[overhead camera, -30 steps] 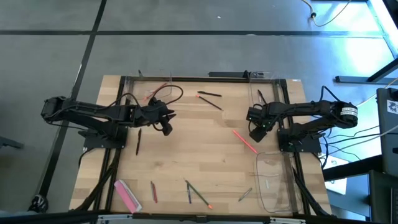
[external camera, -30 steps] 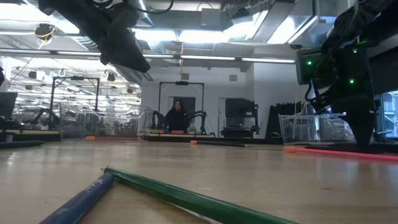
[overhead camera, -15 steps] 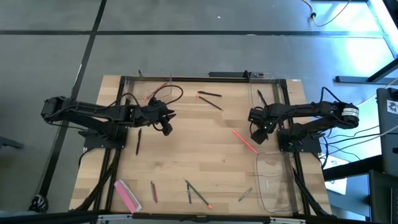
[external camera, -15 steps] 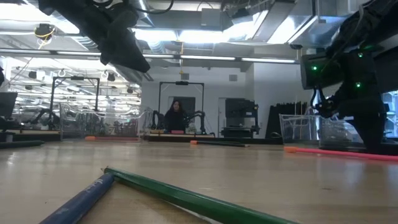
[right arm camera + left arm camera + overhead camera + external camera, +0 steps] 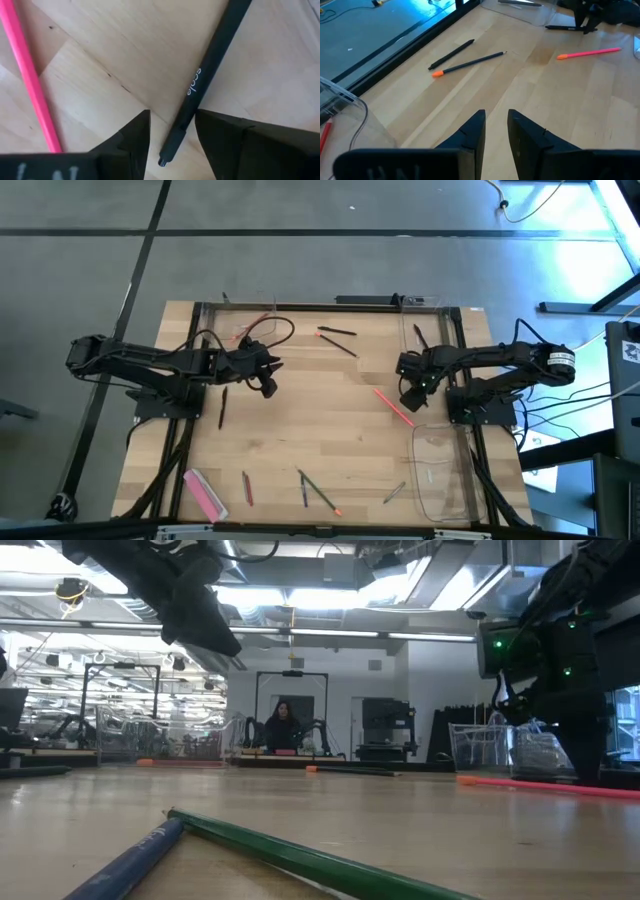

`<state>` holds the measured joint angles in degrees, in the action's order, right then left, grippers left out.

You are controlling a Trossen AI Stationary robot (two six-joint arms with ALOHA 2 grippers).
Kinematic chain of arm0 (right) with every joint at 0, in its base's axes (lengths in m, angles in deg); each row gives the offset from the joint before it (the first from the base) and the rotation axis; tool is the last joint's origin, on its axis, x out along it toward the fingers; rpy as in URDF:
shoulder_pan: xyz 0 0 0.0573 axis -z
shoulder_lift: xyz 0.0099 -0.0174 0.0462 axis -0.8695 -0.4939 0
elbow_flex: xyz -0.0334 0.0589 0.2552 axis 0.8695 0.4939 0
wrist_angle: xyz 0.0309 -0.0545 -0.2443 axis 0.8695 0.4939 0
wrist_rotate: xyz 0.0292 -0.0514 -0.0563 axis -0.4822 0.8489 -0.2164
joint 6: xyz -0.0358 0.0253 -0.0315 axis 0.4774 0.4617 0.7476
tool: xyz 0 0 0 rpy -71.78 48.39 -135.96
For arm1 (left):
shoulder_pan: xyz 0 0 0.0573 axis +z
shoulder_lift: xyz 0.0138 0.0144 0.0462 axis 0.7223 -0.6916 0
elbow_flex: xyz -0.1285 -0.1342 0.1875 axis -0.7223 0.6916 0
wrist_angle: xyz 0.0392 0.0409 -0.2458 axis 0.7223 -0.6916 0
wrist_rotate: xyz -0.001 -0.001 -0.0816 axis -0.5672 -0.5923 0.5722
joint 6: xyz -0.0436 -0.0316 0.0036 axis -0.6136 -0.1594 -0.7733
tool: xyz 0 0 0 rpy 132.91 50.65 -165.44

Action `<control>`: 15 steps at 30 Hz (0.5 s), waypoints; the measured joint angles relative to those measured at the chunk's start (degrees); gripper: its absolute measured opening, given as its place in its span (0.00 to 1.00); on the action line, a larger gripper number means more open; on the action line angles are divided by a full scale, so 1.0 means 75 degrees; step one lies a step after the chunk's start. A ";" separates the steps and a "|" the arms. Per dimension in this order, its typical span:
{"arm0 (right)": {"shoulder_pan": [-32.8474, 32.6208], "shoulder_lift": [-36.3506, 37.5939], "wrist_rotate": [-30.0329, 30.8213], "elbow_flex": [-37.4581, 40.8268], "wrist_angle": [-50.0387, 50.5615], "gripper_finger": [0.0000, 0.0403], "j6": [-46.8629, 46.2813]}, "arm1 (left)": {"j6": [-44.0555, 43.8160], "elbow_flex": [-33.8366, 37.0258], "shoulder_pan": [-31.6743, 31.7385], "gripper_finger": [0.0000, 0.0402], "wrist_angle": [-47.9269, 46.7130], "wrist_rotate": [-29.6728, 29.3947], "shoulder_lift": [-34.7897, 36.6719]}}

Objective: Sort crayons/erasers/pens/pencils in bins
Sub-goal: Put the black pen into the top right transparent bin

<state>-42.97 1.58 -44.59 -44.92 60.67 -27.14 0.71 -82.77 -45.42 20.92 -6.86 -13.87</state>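
Observation:
A black pen (image 5: pixel 200 80) lies flat on the wooden table, with a pink crayon (image 5: pixel 30 80) beside it. My right gripper (image 5: pixel 171 114) points down over the pen's end, open, one finger on each side of it and neither touching. In the high view this gripper (image 5: pixel 409 395) stands just left of the right arm's base, at the far end of the crayon (image 5: pixel 393 406). My left gripper (image 5: pixel 268 385) hangs above the table's left half. Its fingers (image 5: pixel 496 130) are a narrow gap apart with nothing between them.
Clear bins stand at the near right (image 5: pixel 443 475), far right (image 5: pixel 430 330) and far left (image 5: pixel 235 320). A pen (image 5: pixel 338 332) and a pencil (image 5: pixel 340 345) lie at the far middle, and another pen (image 5: pixel 222 408) at the left. Pencils (image 5: pixel 320 494) and a pink bar (image 5: pixel 205 493) lie near the front.
My right gripper has rocked slightly over the pen and come back, without leaving its place.

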 joint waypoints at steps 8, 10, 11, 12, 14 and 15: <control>0.0000 0.0000 0.0325 0.0000 0.0032 0.36 -0.0018 | 0.0000 0.0000 0.0000 0.18 0.0000 0.0000 0.0002; 0.0000 0.0000 0.0334 0.0000 0.0032 0.32 -0.0016 | 0.0000 0.0000 0.0000 0.18 0.0000 0.0000 -0.0001; 0.0000 0.0000 0.0336 0.0000 0.0032 0.30 -0.0016 | 0.0000 0.0000 0.0000 0.18 0.0000 0.0000 0.0000; 0.0000 0.0000 0.0336 0.0000 0.0032 0.28 -0.0016 | 0.0000 0.0000 0.0000 0.18 0.0000 0.0000 -0.0001; 0.0000 0.0000 0.0333 0.0000 0.0032 0.24 -0.0016 | 0.0000 0.0000 0.0000 0.18 0.0000 0.0000 0.0000; 0.0000 0.0000 0.0334 0.0000 0.0032 0.21 -0.0016 | 0.0000 0.0000 0.0000 0.18 0.0000 0.0000 -0.0001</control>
<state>-42.97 1.58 -42.08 -44.92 60.92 -27.26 0.71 -82.77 -45.42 20.92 -6.86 -13.88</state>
